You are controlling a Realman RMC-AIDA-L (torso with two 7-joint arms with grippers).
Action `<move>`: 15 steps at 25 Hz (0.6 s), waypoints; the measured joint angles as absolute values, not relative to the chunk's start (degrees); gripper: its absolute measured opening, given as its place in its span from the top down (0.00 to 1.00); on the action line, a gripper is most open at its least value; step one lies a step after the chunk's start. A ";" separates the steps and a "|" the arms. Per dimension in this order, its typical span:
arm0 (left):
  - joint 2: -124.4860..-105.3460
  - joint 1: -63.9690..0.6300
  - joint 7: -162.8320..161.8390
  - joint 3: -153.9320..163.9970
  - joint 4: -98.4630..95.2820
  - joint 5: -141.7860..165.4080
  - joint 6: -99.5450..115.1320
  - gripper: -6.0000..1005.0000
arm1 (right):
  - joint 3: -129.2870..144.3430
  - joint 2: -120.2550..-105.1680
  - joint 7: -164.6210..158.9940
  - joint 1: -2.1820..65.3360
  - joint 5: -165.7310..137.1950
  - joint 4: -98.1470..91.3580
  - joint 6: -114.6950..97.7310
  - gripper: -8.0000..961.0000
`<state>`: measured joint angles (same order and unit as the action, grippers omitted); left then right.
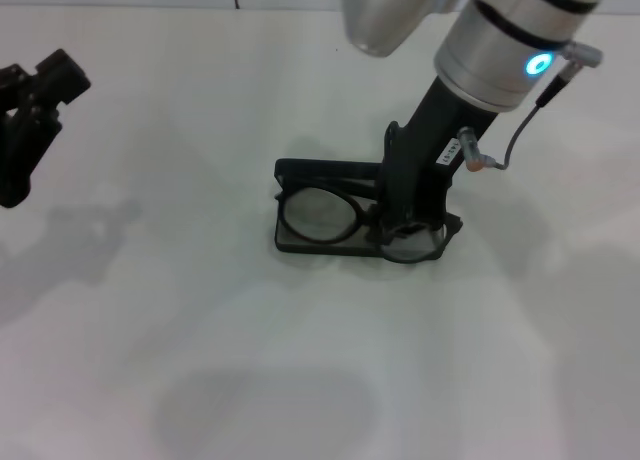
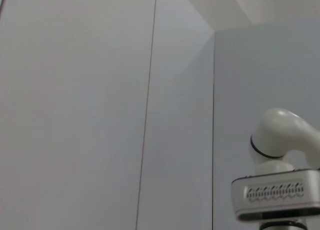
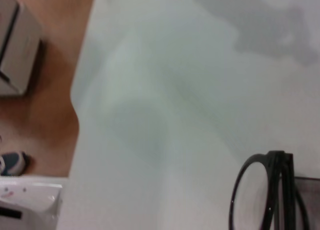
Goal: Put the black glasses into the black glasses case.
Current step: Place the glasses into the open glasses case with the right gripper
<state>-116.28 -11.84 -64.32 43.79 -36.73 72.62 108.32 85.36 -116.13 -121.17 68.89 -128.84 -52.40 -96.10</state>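
Note:
The black glasses case (image 1: 300,244) lies open on the white table near the middle, grey lining up. The black glasses (image 1: 318,213) are held just above it, one round lens showing clearly over the case's left half. My right gripper (image 1: 408,230) reaches down onto the right half of the glasses, covers that lens and is shut on the frame. The right wrist view shows one lens with the folded temple arms (image 3: 255,190) and a corner of the case (image 3: 307,182). My left gripper (image 1: 30,110) hangs parked at the far left, away from both.
The white table (image 1: 300,380) stretches all around the case. The right wrist view shows the table's edge (image 3: 75,115), brown floor and a shoe (image 3: 12,162) beyond it. The left wrist view shows only grey wall panels and my own head (image 2: 277,185).

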 joint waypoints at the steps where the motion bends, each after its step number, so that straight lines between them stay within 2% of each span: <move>1: -116.31 -11.55 -64.13 43.78 -36.73 72.61 108.48 0.94 | 86.07 -116.14 -121.17 69.79 -128.96 -51.08 -95.46 0.88; 15: -117.42 -12.00 -63.33 44.14 -36.13 73.23 108.72 0.94 | 99.69 -116.20 -123.29 72.61 -129.46 -44.44 -84.51 0.88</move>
